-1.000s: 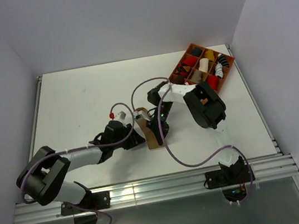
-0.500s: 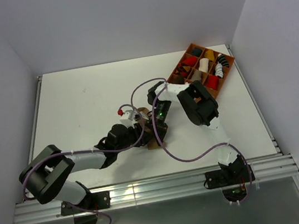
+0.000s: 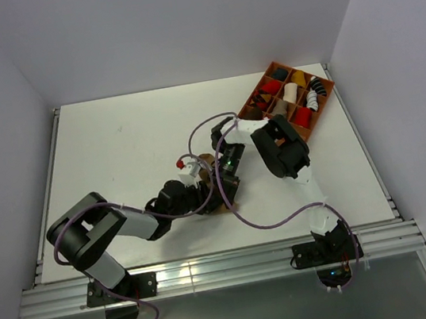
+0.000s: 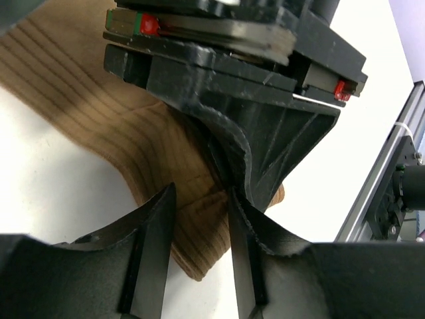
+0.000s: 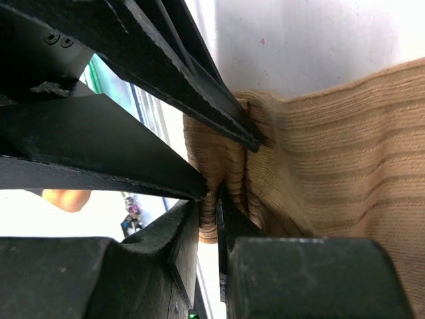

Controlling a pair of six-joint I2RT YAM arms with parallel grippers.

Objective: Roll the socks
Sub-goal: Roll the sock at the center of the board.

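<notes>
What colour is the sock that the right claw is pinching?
Tan-brown sock, ribbed knit; clearest in the right wrist view.

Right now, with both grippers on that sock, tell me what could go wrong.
1. The right gripper is shut on only a small fold of the tan sock, so a pull might slip it free.
2. The left gripper is open very close to the right one. Closing or shifting it may make them collide.
3. The purple cable loops close by the sock and could snag.
</notes>
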